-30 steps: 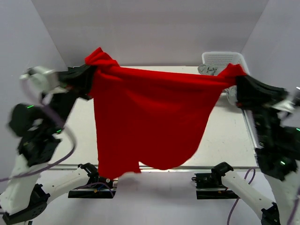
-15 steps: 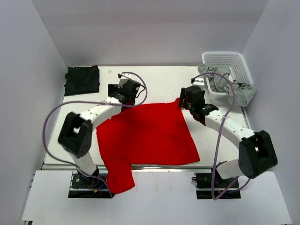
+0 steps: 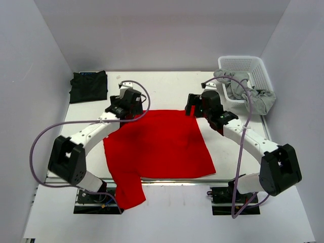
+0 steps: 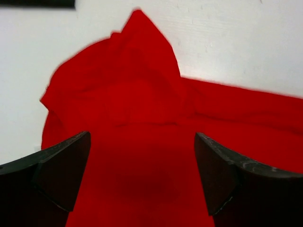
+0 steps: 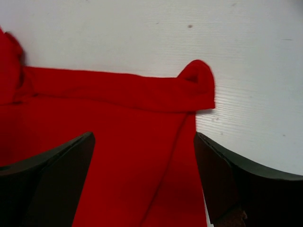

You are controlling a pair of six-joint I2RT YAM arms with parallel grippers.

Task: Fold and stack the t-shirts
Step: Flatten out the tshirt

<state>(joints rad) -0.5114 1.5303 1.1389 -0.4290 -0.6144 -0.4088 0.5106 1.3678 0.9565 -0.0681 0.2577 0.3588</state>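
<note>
We see the red t-shirt [image 3: 157, 144] spread flat mid-desk [image 3: 167, 83], far corners bunched, one part hanging over the near edge. Left tool [image 4: 142, 156] and right tool [image 5: 144, 156] are spread wide over those corners, gripping nothing. Open desk beyond. Black t-shirt [image 3: 88, 86] far-left; basket [image 3: 243, 63] with grey cloth [image 3: 255, 98] far-right.

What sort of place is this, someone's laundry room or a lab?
Likely a robot lab cell: plain white walls box in a white table, left arm and right arm mounted at its near edge, a red t-shirt spread out.
</note>
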